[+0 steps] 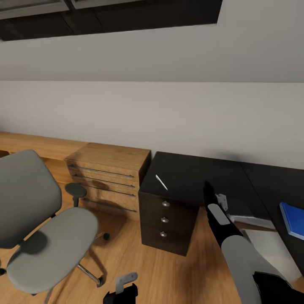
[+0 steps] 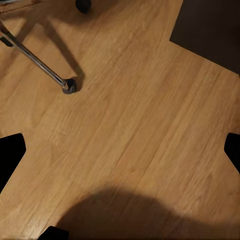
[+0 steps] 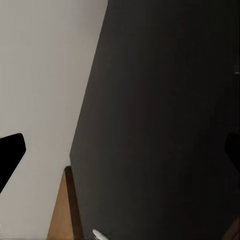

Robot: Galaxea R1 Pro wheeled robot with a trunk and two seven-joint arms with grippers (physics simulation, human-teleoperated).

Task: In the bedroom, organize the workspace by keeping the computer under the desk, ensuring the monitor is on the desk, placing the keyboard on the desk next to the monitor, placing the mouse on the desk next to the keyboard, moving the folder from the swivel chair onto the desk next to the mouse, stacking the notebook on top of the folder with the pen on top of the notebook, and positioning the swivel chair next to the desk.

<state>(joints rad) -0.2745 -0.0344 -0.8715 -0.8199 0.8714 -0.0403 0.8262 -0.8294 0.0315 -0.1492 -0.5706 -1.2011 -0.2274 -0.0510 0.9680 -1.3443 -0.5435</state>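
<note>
White pen (image 1: 161, 182) on desk (image 1: 190, 177), chair castor (image 2: 69, 86)

A home attic bedroom-office: sloped pale wall (image 1: 169, 50), swivel chair (image 1: 38, 228), black desk (image 1: 194, 177), wood drawers (image 1: 107, 177).

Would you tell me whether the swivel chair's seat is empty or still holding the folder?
Empty: the swivel chair seat is bare, and the folder lies on the desk.
</note>
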